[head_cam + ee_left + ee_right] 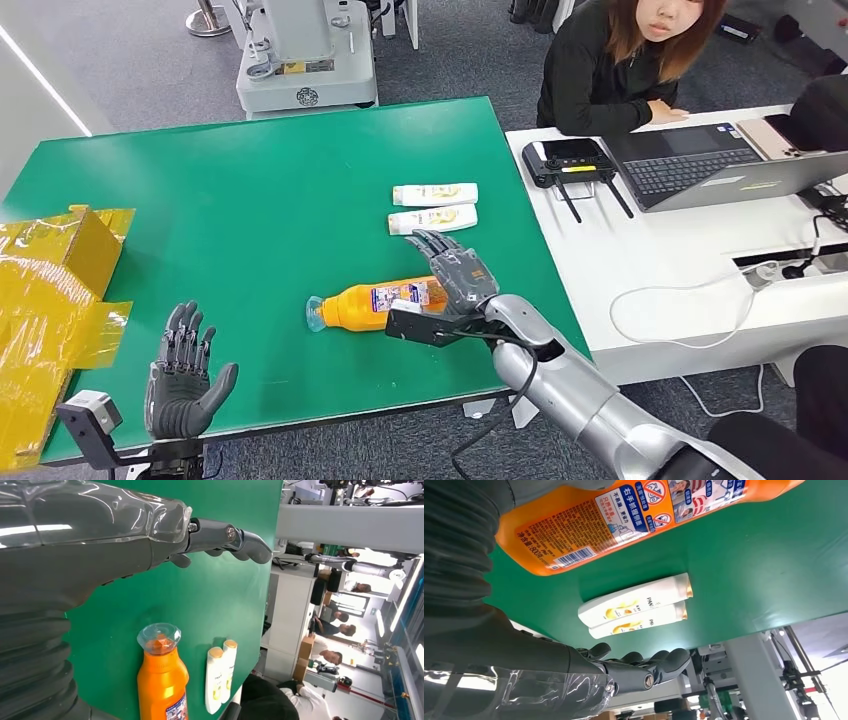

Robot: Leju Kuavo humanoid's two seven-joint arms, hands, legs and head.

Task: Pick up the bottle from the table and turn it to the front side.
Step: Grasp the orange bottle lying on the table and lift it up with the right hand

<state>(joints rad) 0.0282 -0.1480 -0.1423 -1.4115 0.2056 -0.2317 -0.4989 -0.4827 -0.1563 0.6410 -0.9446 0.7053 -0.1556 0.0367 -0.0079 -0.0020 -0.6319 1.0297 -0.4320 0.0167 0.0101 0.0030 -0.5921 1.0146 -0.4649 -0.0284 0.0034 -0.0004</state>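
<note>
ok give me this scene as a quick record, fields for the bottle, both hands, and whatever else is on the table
bottle: orange plastic bottle with a clear cap, lying on its side on the green table, cap toward the robot's left
right hand: fingers spread, over the bottle's base end; grip not established
left hand: open, holding nothing, over the table's near edge
other items: two white shampoo bottles lying side by side beyond the orange bottle; yellow cardboard box at the table's left edge

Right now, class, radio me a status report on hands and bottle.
Both hands open: left hand idle, right hand over the orange bottle. Bottle lying flat. Two white tubes close beyond.
</note>
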